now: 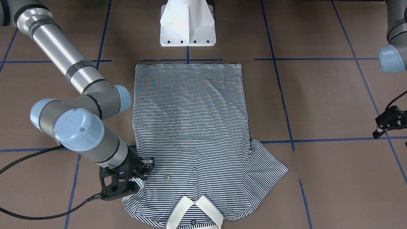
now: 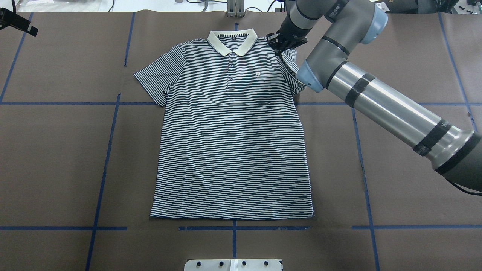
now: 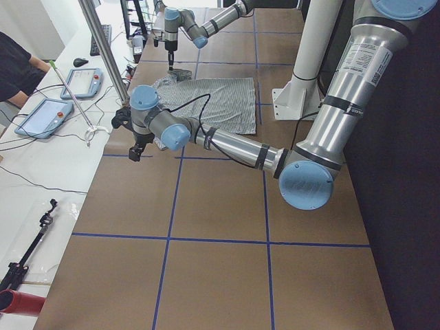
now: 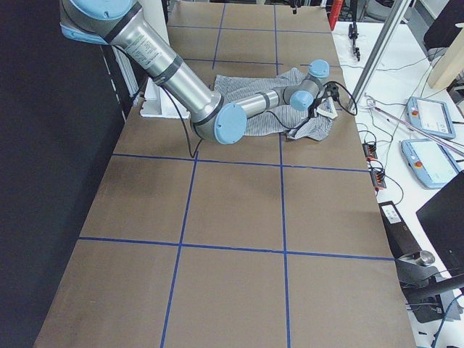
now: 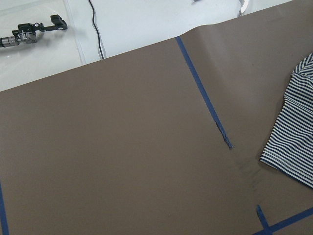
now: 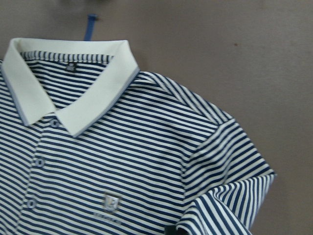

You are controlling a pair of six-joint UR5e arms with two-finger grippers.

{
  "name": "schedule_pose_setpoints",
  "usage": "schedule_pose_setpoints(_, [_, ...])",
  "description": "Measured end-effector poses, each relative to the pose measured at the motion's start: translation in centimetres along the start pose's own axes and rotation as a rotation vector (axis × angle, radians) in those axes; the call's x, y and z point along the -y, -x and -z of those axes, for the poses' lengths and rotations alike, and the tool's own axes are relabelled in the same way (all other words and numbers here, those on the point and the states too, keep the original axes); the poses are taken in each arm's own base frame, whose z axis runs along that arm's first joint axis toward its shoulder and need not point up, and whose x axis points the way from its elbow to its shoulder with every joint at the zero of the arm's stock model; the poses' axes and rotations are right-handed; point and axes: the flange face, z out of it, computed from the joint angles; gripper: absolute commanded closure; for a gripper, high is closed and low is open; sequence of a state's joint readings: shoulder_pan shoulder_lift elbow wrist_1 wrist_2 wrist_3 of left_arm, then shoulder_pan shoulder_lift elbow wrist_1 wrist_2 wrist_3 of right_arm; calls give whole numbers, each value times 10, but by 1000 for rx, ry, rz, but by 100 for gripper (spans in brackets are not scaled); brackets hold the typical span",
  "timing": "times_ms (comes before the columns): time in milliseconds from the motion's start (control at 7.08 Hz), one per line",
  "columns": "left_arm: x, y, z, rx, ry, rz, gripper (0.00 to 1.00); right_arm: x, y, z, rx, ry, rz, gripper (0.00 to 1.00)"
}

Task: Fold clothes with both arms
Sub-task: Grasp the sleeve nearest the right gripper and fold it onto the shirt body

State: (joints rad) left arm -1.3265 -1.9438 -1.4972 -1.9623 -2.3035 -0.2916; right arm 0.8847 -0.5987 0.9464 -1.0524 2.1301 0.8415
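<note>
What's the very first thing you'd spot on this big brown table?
The blue-and-white striped shirt, lying flat in the middle of the table with its cream collar at the end away from the robot. Next comes the big silver right arm reaching across, with the right pincer down at the shirt's shoulder. The left pincer hangs off to the side, clear of the shirt.

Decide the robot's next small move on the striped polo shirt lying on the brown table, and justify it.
The navy-and-white striped polo shirt lies flat, but its sleeve at the right arm's jaws is bunched and curled. So, probably, carry those jaws toward the buttoned placket, laying the sleeve over the chest.
</note>
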Motion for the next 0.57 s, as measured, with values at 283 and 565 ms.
schedule_pose_setpoints(283, [1, 0, -1, 1, 0, -1, 0, 10, 45, -22, -75, -29, 3, 0])
schedule_pose_setpoints(565, [4, -2, 0, 1, -4, -2, 0, 16, 57, -33, -118, -50, 5, 0])
